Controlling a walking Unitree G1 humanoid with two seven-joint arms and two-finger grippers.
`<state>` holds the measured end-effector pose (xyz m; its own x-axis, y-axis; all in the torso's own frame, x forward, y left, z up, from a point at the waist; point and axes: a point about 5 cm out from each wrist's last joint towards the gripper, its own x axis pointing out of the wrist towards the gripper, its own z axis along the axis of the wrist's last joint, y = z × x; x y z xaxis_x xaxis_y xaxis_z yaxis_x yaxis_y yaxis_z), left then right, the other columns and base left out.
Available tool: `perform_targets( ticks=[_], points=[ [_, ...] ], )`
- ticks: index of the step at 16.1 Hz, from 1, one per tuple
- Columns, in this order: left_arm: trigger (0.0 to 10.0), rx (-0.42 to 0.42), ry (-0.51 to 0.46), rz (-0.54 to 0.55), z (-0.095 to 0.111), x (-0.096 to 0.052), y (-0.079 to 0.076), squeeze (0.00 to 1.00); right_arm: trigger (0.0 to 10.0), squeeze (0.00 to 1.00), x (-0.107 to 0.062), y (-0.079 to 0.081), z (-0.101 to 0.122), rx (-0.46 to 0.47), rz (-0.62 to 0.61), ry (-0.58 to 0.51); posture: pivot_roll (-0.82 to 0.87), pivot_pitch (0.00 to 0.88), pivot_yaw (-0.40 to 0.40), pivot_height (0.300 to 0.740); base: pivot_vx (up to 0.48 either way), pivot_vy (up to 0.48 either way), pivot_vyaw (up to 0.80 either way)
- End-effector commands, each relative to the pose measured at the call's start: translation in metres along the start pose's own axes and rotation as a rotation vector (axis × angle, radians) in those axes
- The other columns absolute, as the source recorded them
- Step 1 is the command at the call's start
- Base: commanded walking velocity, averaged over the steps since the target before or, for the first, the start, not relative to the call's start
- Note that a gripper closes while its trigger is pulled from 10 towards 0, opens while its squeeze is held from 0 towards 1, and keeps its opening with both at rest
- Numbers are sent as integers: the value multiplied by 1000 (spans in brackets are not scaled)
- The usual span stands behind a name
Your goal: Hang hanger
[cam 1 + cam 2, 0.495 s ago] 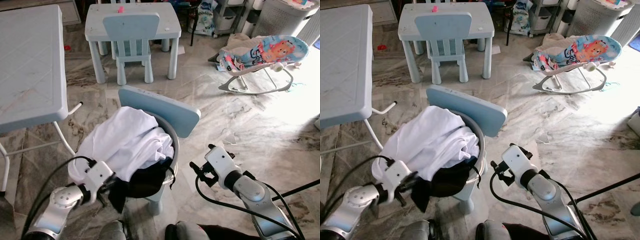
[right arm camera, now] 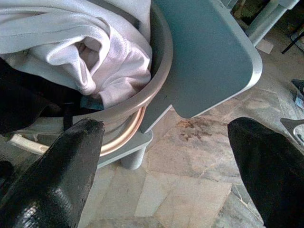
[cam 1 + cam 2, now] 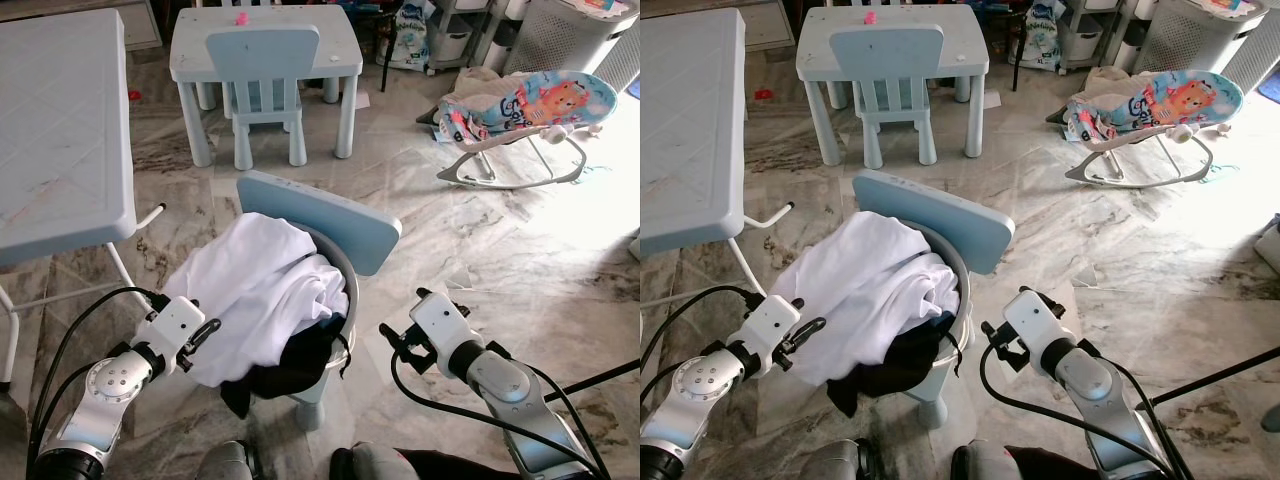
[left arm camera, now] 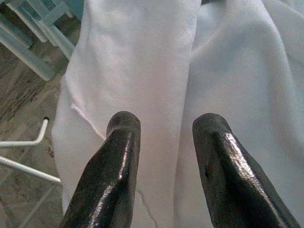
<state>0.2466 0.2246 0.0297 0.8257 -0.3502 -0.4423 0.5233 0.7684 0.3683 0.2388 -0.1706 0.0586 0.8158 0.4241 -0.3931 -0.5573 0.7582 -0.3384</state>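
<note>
Since half a second ago, left gripper has risen from the near edge of the laundry pile and moved farther from the robot; it now sits at the left flank of the white cloth. Right gripper unchanged in place.

Left arm: silver, bent at the elbow, forearm angled up and to the right, black cable looping over it. Jaws spread, nothing between them; in the left wrist view the two black fingers point at folded white fabric, apart from it.

Right arm: silver, reaching in from the near right, wrist turned toward the basin. Jaws spread wide, empty, just right of the basin rim; in the right wrist view the fingers frame the rim and chair back.

Round grey plastic basin: on the seat of a small pale-blue plastic child's chair, heaped with white cloth spilling over the left side, black garment hanging at the near edge.

Hanger: cannot be made out among the clothes.

Surroundings: pale-blue folding tabletop, left; small pale-blue child's table with matching chair, far; colourful baby bouncer, far right; grey marble-patterned tile floor.
</note>
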Motion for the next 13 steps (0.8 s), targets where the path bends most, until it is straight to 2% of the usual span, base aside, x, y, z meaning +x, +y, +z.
perform_targets(
  ticks=[1,3,4,5,6,7,8,10,13],
  points=[
    [10000,5,-19,5,3,-1,-2,0,10000,0,0,-1,-1,-10,3,7,-106,121,-42,740,0,0,0],
    [10000,-15,-54,22,9,1,-5,0,10000,0,1,-1,-2,-11,2,8,-106,118,-41,740,0,0,0],
    [10000,-61,-98,57,18,0,-3,1000,10000,0,1,-1,-2,-12,2,9,-102,116,-42,740,0,0,0],
    [10000,-91,-123,64,23,-1,-4,1000,10000,0,1,-1,-3,-14,2,10,-100,116,-42,740,0,0,0],
    [10000,-77,-144,48,27,-3,-7,1000,10000,0,1,-2,-3,-15,3,11,-94,117,-43,740,0,0,0],
    [10000,-21,-184,-12,32,-14,-19,1000,10000,0,2,-1,-3,-16,7,12,-80,117,-43,740,0,0,0],
    [10000,-8,-186,-27,32,-18,-22,1000,10000,0,2,0,-3,-16,8,12,-80,117,-43,740,0,0,0],
    [10000,54,-184,-105,24,-34,-30,1000,10000,0,6,1,-2,-19,16,8,-63,120,-42,740,0,0,0],
    [10000,57,-130,-216,13,-55,-42,1000,10000,0,9,0,-2,-24,17,9,-40,121,-42,740,0,0,0]
  ],
)
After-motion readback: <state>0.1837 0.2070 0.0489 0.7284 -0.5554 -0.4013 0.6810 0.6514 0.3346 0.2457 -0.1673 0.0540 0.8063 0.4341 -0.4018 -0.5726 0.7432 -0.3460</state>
